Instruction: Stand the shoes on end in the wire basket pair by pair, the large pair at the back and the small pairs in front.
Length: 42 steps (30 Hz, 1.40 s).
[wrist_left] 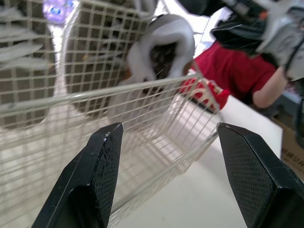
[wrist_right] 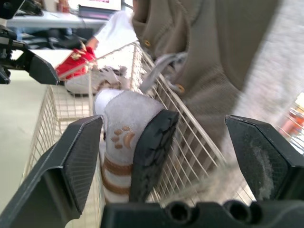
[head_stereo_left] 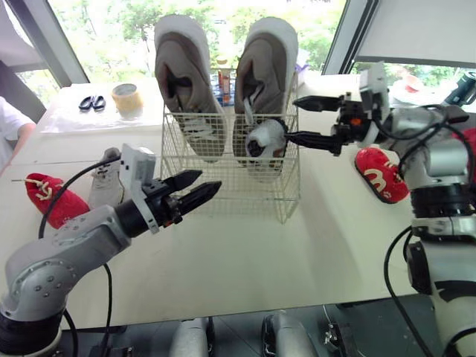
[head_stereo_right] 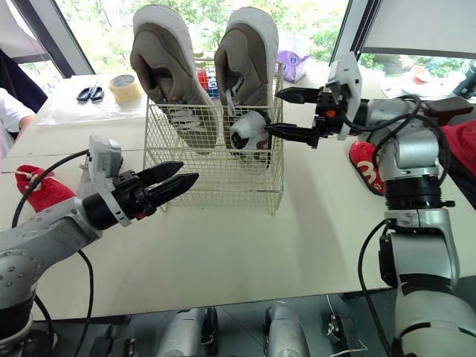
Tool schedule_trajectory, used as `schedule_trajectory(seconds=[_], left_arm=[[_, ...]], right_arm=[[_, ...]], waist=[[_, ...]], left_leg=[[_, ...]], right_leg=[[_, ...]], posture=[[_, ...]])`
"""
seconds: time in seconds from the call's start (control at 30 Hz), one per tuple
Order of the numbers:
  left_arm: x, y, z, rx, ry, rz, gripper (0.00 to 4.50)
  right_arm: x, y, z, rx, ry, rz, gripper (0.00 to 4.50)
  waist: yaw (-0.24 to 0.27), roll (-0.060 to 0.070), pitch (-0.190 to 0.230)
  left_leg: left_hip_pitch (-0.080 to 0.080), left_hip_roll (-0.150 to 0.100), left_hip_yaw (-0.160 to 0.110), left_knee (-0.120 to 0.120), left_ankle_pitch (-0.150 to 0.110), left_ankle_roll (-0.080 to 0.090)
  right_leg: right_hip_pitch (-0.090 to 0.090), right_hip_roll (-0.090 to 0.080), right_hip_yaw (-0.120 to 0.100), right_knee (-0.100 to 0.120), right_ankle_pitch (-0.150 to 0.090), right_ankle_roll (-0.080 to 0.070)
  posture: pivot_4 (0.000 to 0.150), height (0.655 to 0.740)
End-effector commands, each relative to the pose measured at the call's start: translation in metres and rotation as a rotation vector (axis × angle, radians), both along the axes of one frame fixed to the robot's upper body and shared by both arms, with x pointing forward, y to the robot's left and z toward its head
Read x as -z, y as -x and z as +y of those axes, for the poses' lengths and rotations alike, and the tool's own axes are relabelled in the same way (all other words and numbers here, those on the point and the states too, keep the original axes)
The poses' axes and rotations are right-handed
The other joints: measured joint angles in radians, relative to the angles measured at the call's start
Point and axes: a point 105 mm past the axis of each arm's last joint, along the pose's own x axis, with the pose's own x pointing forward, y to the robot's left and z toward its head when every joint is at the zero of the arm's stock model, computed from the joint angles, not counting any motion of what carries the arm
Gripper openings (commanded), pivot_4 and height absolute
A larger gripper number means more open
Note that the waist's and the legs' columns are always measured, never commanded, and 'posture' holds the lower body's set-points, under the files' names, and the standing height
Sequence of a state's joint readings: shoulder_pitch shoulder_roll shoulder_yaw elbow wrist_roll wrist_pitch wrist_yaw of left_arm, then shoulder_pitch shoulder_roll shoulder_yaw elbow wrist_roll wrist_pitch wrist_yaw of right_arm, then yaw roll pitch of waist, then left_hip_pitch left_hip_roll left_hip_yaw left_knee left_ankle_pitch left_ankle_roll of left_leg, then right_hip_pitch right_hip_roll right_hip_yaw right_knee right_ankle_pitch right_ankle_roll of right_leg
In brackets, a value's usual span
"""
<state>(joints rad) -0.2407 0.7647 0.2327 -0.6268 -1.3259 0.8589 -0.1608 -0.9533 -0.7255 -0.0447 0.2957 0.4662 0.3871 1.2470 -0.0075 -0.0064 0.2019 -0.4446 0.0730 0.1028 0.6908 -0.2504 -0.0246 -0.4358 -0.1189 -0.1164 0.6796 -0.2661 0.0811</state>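
Note:
A wire basket [head_stereo_left: 223,167] stands mid-table. Two large tan shoes [head_stereo_left: 186,82] [head_stereo_left: 262,74] stand on end along its back. A small grey-and-white shoe [head_stereo_left: 265,139] with a paw print stands in the front right part. My right gripper [head_stereo_left: 291,120] is open beside the basket's right side, its fingertips just short of that small shoe. My left gripper [head_stereo_left: 210,179] hovers open and empty before the basket's front left. A small red shoe [head_stereo_left: 52,197] and a small grey shoe [head_stereo_left: 106,178] lie at the table's left. Another red shoe [head_stereo_left: 381,173] lies at the right.
A tape roll [head_stereo_left: 127,98] and scissors [head_stereo_left: 92,103] lie at the back left. A person's white sleeve [head_stereo_left: 11,123] shows at the left edge. Bare table [head_stereo_left: 245,260] stretches in front of the basket.

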Motion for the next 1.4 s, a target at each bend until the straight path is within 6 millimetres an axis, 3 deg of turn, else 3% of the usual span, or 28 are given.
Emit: schedule_trajectory(seconds=[0.03,0.17,0.27,0.33,0.4,0.47,0.5,0.6,0.77,0.93,1.1,1.3,1.4], left_arm=[[-0.012,-0.005,0.017,-0.102,-0.088,-0.044,3.23],[-0.028,-0.008,0.030,-0.130,-0.156,-0.053,3.23],[-0.054,-0.010,0.046,-0.143,-0.048,-0.073,3.23],[-0.087,-0.003,0.066,-0.066,0.146,-0.084,3.78],[-0.104,-0.020,0.106,-0.260,0.106,-0.128,4.44],[-0.101,-0.037,0.133,-0.404,-0.017,-0.095,4.44],[-0.099,-0.042,0.138,-0.410,-0.054,-0.079,4.44],[-0.087,-0.072,0.166,-0.542,-0.179,-0.005,4.44],[-0.063,-0.105,0.215,-0.775,-0.318,0.210,4.44],[-0.047,-0.126,0.221,-0.765,-0.446,0.329,4.44],[-0.026,-0.135,0.221,-0.768,-0.541,0.419,4.44],[0.027,-0.140,0.215,-0.741,-0.658,0.517,4.44],[0.040,-0.141,0.218,-0.757,-0.696,0.519,3.18]], right_arm=[[-0.032,0.020,-0.010,0.021,-0.060,-0.067,4.45],[-0.047,0.031,-0.022,0.076,-0.120,-0.074,4.45],[-0.051,0.038,-0.026,0.089,-0.148,-0.059,4.45],[-0.061,0.047,-0.027,0.086,-0.160,-0.060,4.50],[-0.075,0.067,-0.014,-0.028,-0.184,-0.008,4.50],[-0.077,0.083,0.004,-0.134,-0.154,0.047,4.50],[-0.073,0.090,0.013,-0.179,-0.116,0.067,4.50],[-0.051,0.113,0.037,-0.319,0.032,0.137,4.50],[-0.031,0.122,0.060,-0.394,0.078,0.104,4.50],[0.001,0.116,0.062,-0.322,0.108,0.128,4.50],[0.004,0.118,0.061,-0.281,0.083,0.132,4.50],[0.003,0.118,0.055,-0.229,0.078,0.128,4.50],[0.000,0.117,0.055,-0.218,0.075,0.122,4.50]], waist=[[-0.001,0.000,0.000],[0.000,0.000,0.000],[-0.001,0.000,0.000],[-0.002,0.000,0.000],[-0.003,0.000,0.001],[-0.007,0.000,0.001],[-0.007,0.000,0.000],[0.004,-0.001,0.000],[0.019,-0.004,0.000],[0.027,-0.010,-0.001],[0.018,-0.011,-0.001],[0.015,-0.011,-0.001],[0.014,-0.011,-0.001]], left_leg=[[0.000,0.000,0.000,0.000,0.000,0.000],[0.000,0.000,-0.001,-0.001,-0.001,0.001],[0.001,0.000,0.000,-0.002,-0.001,0.002],[0.000,0.000,0.000,-0.003,-0.001,0.002],[0.000,0.000,0.000,-0.005,-0.001,0.001],[0.000,0.000,0.000,-0.007,-0.001,0.001],[0.001,-0.001,0.001,-0.008,-0.001,0.001],[0.002,0.000,0.001,-0.009,-0.001,0.001],[-0.001,-0.001,0.001,-0.008,-0.001,0.002],[-0.007,-0.001,0.002,-0.007,0.002,-0.003],[-0.011,-0.001,0.002,-0.005,0.002,-0.002],[-0.010,-0.001,0.002,-0.005,0.002,-0.002],[-0.010,-0.001,0.002,-0.005,0.002,-0.002]], right_leg=[[0.000,0.000,0.000,0.000,0.000,0.000],[0.000,0.000,0.000,0.000,0.000,0.000],[0.000,0.000,0.000,0.000,0.000,0.000],[-0.001,0.000,0.000,0.000,0.000,0.000],[-0.004,0.000,0.000,0.000,0.000,-0.001],[-0.005,0.000,0.000,0.000,0.000,-0.001],[-0.005,0.001,0.001,0.000,0.000,-0.001],[-0.004,0.001,0.001,0.000,-0.001,-0.002],[-0.006,0.001,0.000,-0.002,0.000,-0.002],[-0.008,0.001,-0.001,-0.002,-0.001,-0.001],[-0.010,0.001,-0.001,-0.003,0.000,0.000],[-0.011,0.001,-0.001,-0.003,0.000,0.000],[-0.011,0.000,0.000,-0.002,0.000,0.000]], posture=[[0.150,0.6938],[0.150,0.6938],[0.150,0.6938],[0.150,0.6938],[0.150,0.6938],[0.150,0.6938],[0.150,0.6938],[0.150,0.6938],[0.150,0.6938],[0.150,0.6938],[0.150,0.6938],[0.150,0.6938],[0.150,0.6938]])
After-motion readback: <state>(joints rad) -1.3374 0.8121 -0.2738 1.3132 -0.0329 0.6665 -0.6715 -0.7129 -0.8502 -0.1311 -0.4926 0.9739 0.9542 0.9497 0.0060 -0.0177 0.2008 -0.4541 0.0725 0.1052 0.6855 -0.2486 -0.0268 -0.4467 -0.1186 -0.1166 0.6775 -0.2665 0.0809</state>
